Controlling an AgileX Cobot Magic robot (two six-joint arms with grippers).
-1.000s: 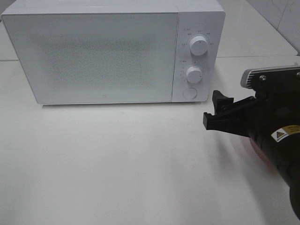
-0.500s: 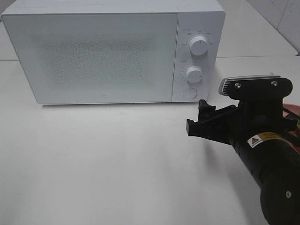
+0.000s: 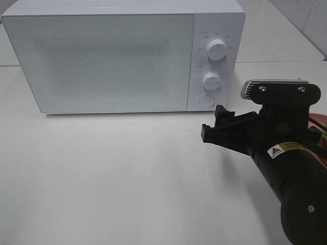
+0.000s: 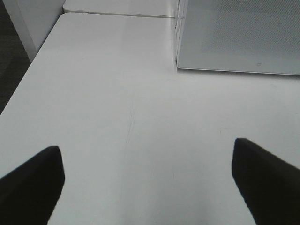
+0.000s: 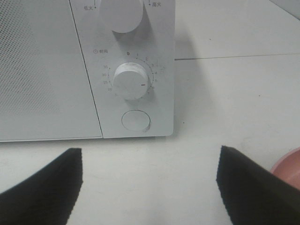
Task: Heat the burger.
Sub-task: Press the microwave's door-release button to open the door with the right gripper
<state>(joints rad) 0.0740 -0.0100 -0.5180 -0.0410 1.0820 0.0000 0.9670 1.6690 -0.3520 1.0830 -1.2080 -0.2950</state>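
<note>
The burger is out of view in every frame. The white microwave (image 3: 102, 61) stands at the back of the table with its door closed. My right gripper (image 3: 214, 123) hovers open just in front of the control panel, empty, a short way from the round button (image 3: 206, 101). In the right wrist view its two dark fingers (image 5: 42, 187) frame that button (image 5: 136, 120) and the lower knob (image 5: 131, 80). My left gripper (image 4: 147, 180) is open and empty over bare table, with the microwave's left front corner (image 4: 180, 65) ahead of it.
A pink plate's rim (image 5: 288, 166) shows at the right, behind my right gripper. The white tabletop (image 3: 112, 173) spreads in front of the microwave. The table's left edge (image 4: 28, 70) drops off to a dark floor.
My right arm has moved left and toward the microwave's control panel, mostly in the first half second. Its jaws kept the same spread. The microwave has not moved.
</note>
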